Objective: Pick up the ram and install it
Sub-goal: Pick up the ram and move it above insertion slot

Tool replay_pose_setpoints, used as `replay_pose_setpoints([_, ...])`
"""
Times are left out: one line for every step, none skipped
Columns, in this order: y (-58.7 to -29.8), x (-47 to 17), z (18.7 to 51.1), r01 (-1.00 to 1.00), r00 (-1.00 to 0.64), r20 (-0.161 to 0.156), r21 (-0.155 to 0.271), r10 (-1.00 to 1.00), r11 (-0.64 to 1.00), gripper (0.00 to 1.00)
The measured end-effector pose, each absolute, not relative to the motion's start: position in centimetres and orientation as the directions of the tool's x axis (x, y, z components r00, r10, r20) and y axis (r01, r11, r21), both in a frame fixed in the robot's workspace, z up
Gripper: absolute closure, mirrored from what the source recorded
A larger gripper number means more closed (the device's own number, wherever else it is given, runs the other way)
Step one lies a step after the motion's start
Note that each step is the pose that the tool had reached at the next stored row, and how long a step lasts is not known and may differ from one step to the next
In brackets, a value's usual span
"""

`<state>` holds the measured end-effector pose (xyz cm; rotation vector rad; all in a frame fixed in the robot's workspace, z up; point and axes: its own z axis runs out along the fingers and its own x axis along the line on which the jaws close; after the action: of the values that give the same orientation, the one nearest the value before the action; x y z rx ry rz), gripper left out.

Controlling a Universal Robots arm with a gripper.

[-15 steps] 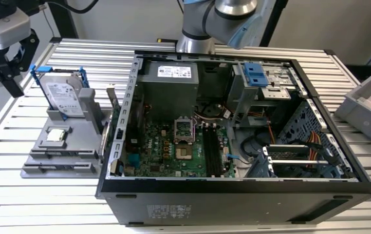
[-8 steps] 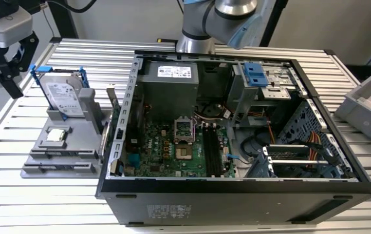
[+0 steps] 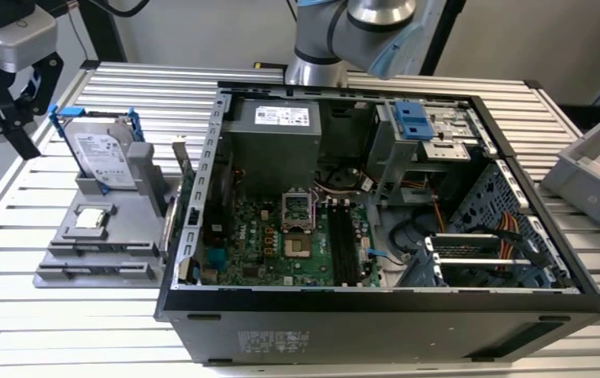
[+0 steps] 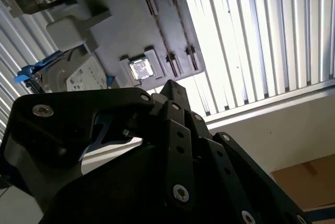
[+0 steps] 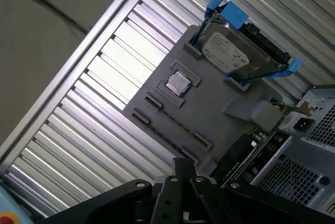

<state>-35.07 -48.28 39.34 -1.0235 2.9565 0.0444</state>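
Note:
The ram (image 3: 170,222) is a thin dark stick standing on edge in a long narrow slot at the front of the grey holder (image 3: 90,260). In the first wrist view an expansion card shows as a dark board between holder (image 5: 209,109) and case. My gripper (image 3: 1,118) hangs above the table's far left corner, well away from the ram, shut with nothing in it. Its tips appear in both wrist views (image 5: 182,165) (image 4: 168,85). Long black memory slots (image 3: 342,246) lie on the motherboard inside the case.
A silver hard drive in a blue frame (image 3: 101,153) stands upright in the holder, with a square silver CPU chip (image 3: 90,218) in front of it. A grey bin (image 3: 599,177) sits at the exterior view's right. The table (image 3: 27,331) is ribbed aluminium.

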Motion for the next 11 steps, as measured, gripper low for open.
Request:
replay_pose_setpoints([-48.28,-35.07,39.33,-0.622,-0.783,-0.022,0.022,-0.621,0.783,1.00])
replay_pose_setpoints([-48.27,-35.07,39.33,-0.625,-0.781,-0.022,0.022,-0.624,0.781,1.00])
replay_pose_setpoints([-48.27,-35.08,39.34,-0.628,-0.778,-0.022,0.022,-0.627,0.778,1.00])
replay_pose_setpoints([-48.28,-35.08,39.34,-0.631,-0.776,-0.023,0.021,-0.630,0.776,1.00])
replay_pose_setpoints([-48.27,-35.08,39.34,-0.634,-0.773,-0.023,0.021,-0.633,0.773,1.00])
replay_pose_setpoints([-48.28,-35.08,39.34,-0.638,-0.770,-0.023,0.021,-0.637,0.770,1.00])
replay_pose_setpoints([-48.28,-35.08,39.34,-0.641,-0.767,-0.023,0.021,-0.641,0.767,1.00])
replay_pose_setpoints([-48.28,-35.08,39.34,-0.645,-0.764,-0.023,0.021,-0.645,0.764,1.00])
replay_pose_setpoints([-48.28,-35.08,39.34,-0.649,-0.761,-0.023,0.021,-0.648,0.761,1.00])
replay_pose_setpoints([-48.28,-35.08,39.34,-0.652,-0.758,-0.023,0.021,-0.652,0.758,1.00])
replay_pose_setpoints([-48.28,-35.08,39.34,-0.656,-0.755,-0.023,0.021,-0.655,0.755,1.00])
